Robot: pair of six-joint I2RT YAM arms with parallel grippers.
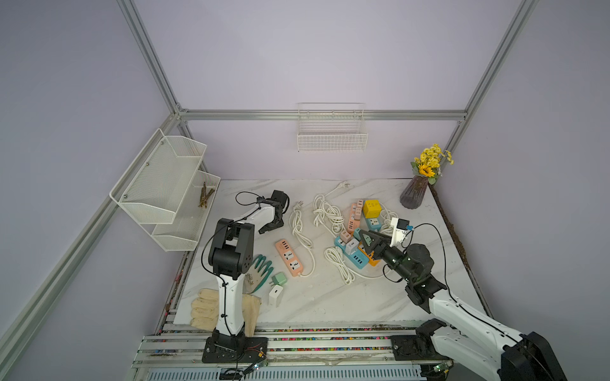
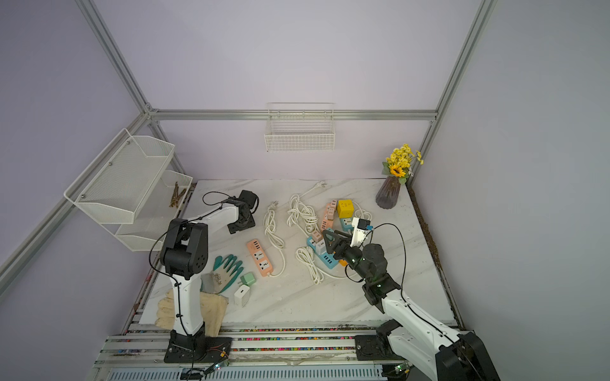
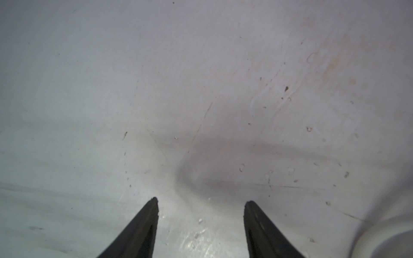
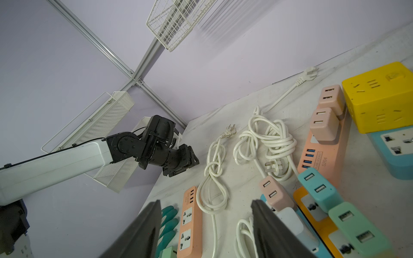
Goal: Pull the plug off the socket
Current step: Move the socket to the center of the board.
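1. Plugs first: the pink plug [image 4: 276, 193] and the white plug [image 4: 288, 220] are being carried side by side in the blue power strip [image 1: 358, 260]. That strip is in the pile of strips on the right side of the table [image 3: 201, 89].
2. Over that pile the right gripper [image 4: 205, 202] is being held high, jaws being held a fair way apart around nothing. White cords, a pink strip and tabletop are being seen in the gap.
3. Its fingers [image 4: 268, 234] are being held well above the white plug. They aren't touching it.
4. Over at the far left side, the left gripper [image 3: 201, 200] is being held close above bare tabletop, well apart from the strips. Its jaws are likewise being held apart on nothing.
5. Two more pink plugs are being carried in the pink strip [image 4: 324, 154], right next to a yellow cube socket [image 4: 377, 98].
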